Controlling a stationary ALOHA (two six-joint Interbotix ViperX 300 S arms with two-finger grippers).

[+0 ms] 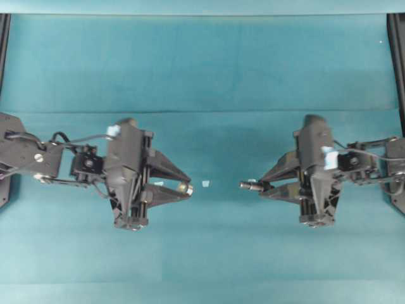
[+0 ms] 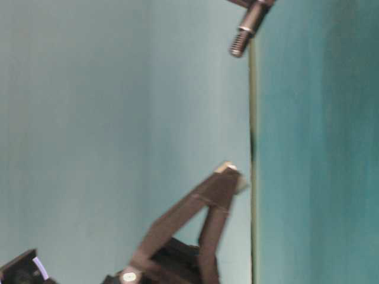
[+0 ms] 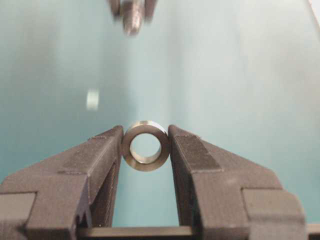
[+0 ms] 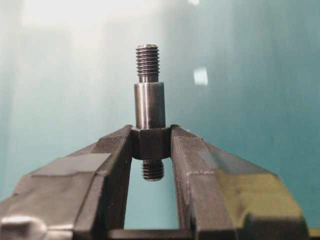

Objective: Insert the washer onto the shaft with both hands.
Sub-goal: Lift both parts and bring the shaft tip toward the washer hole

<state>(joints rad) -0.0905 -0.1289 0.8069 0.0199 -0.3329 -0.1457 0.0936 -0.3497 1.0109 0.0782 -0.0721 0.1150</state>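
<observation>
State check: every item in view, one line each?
washer: pinched edge-on between the left end effector's fingers, hole facing forward, off the table.
shaft: clamped at its wide collar, threaded tip pointing outward, not yet in the washer.
left end effector: shut on the washer.
right end effector: shut on the shaft.
tape scrap: lying flat on the table between them.

A: What've we got from the left wrist cam?
B: Small thick silver-grey metal washer pinched btwn our black left gripper fingers, hole facing us.
A: Anything beyond?
B: Blurry dark-grey metal shaft at top, pale tape scrap on teal cloth.
</observation>
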